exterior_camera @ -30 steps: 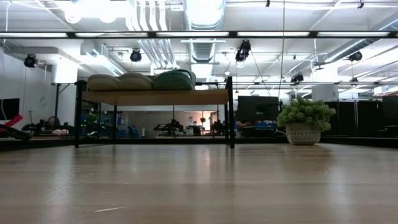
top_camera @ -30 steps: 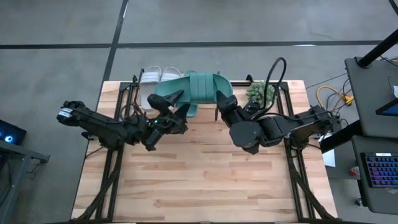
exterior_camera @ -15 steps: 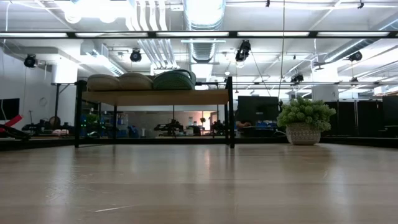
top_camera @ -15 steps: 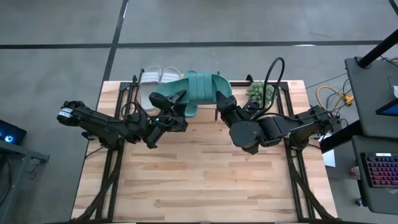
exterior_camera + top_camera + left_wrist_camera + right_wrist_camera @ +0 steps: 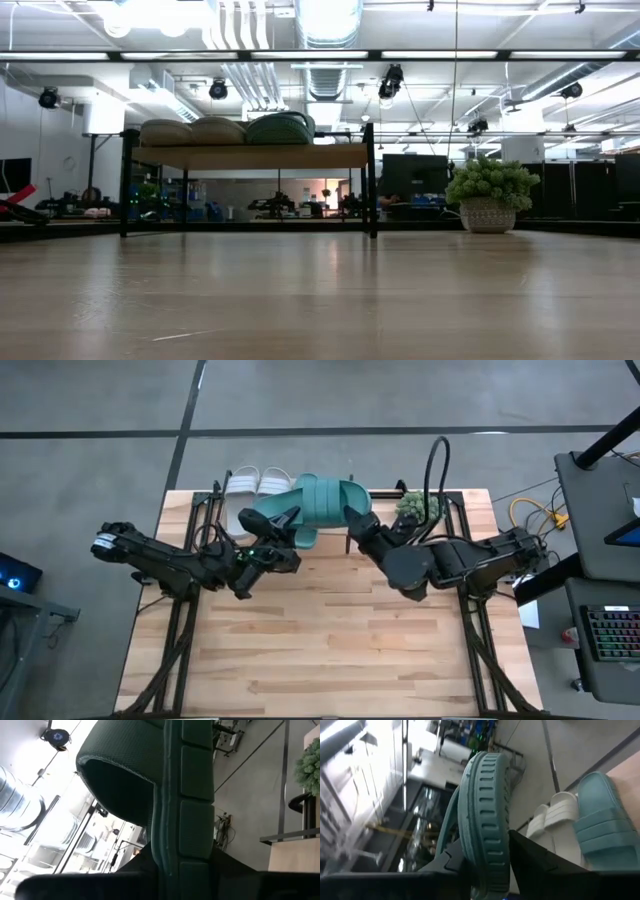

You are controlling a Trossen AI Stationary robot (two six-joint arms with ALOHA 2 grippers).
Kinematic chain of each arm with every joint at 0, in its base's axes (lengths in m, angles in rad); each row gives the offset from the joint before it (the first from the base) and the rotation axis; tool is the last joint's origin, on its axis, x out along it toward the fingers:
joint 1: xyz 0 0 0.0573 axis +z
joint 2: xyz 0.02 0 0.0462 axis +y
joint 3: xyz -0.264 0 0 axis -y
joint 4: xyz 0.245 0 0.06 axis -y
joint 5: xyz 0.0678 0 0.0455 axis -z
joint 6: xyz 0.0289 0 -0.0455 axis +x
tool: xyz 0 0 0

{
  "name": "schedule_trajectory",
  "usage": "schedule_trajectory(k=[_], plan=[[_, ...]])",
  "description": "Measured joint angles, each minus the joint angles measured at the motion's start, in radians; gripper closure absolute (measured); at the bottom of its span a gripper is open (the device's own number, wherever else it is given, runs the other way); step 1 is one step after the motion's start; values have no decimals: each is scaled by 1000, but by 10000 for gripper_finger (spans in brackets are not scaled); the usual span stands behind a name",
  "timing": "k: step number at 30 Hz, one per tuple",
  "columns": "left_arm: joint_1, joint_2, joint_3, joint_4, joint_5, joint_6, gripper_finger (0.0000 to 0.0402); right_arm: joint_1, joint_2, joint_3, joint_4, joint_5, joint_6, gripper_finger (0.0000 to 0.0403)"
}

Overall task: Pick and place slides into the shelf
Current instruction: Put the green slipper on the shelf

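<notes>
Both grippers meet on one teal slide point(image 5: 325, 502) above the shelf point(image 5: 250, 156). The left gripper point(image 5: 283, 530) has its jaws clamped on the sole edge. The right gripper point(image 5: 357, 525) has its jaws around the other end.

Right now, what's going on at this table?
Both arms are on one teal green ribbed foam slide sandal, held in the air in front of the small wooden-top shelf with black metal legs. The left gripper is shut on one end of it, and the right gripper is at the other end. Two pale grey-white slides and the other teal slide already sit on the shelf's top, so this looks like the last one.
</notes>
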Motion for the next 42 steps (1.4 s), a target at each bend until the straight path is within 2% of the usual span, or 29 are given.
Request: schedule_trajectory(k=[4, 8, 16, 23, 30, 42], plan=[[0, -4, 0, 0, 29, -5, 352, 0, -27, 0, -4, -61, -59, 267], [-1, -11, 0, -4, 90, 0, 352, -5, -53, 0, -34, -137, -82, 223], [-3, -13, -4, -12, 142, 26, 352, -9, -89, 0, -245, -249, 16, 128], [-4, -82, -39, -98, 196, 10, 352, -4, -169, 0, -357, -332, 38, 74], [-36, -205, -97, -275, 383, -119, 352, -4, -264, 0, -361, -419, -22, 60], [-48, -259, -134, -293, 601, -107, 352, -4, -265, -1, -308, -789, 4, 60]])
